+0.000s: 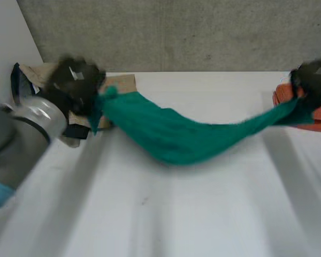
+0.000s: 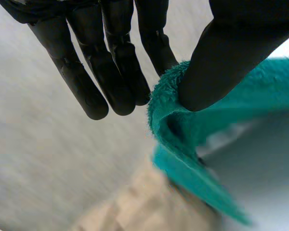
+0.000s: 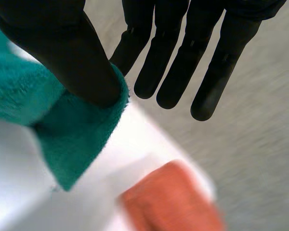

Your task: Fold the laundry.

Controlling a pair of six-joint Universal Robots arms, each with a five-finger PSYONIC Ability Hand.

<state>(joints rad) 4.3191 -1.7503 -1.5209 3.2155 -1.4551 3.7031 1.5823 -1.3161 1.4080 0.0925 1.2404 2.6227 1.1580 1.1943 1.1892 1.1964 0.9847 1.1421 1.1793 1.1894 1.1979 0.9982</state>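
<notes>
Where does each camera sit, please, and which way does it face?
Head: behind the arms, looking down at the table; left arm, left hand, right hand show.
Left wrist: looks along its hand's palm, pinching the towel, tan cloth beyond.
Right wrist: likewise, pinching the towel's other end, orange cloth beyond.
All share the towel.
</notes>
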